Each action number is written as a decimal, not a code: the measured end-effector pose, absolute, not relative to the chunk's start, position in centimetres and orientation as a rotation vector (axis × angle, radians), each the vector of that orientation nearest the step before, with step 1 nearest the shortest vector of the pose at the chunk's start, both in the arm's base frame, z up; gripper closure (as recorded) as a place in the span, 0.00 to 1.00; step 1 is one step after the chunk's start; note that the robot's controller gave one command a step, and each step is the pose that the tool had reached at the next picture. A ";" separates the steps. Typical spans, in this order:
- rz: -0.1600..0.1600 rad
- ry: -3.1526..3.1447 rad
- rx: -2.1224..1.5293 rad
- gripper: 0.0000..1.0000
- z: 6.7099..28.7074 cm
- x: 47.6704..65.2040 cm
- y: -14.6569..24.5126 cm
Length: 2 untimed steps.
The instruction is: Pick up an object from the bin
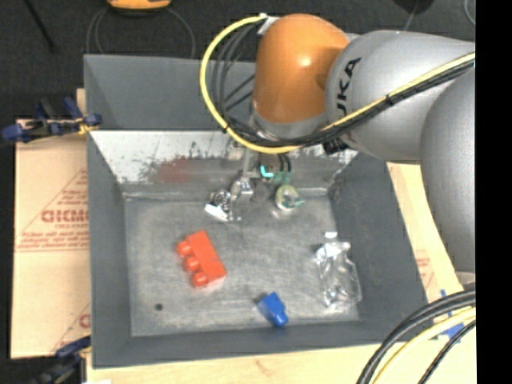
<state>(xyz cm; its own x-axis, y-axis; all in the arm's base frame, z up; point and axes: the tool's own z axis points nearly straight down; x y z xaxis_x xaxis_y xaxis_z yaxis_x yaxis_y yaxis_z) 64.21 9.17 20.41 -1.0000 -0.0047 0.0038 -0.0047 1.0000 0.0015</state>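
Note:
My gripper (258,201) hangs under the orange wrist cover near the bin's back wall, open, with nothing between its fingers. Its left fingertip (232,200) and right fingertip (285,198) stand apart just above the floor. A small white and blue scrap (214,210) lies by the left fingertip; I cannot tell whether they touch. An orange-red toy brick (201,260) lies on the floor to the front left of the gripper, well apart from it. A crumpled clear plastic piece (335,272) lies to the front right.
A small blue block (273,309) sits near the bin's front wall, between the brick and the plastic piece. The arm comes in from the right and covers the bin's back right corner. Bare floor lies at the left and the front left.

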 end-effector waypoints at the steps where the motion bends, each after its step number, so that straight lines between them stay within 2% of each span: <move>1: -0.001 -3.133 0.421 0.00 8.3 62.9 8.3; 2: -0.004 -3.120 0.415 1.00 8.0 62.6 8.3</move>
<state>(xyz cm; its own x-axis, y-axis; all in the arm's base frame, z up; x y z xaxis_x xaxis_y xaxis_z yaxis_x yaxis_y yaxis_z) 62.56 8.35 7.98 -0.9652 -0.2614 -0.0066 -0.2614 0.9652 0.0014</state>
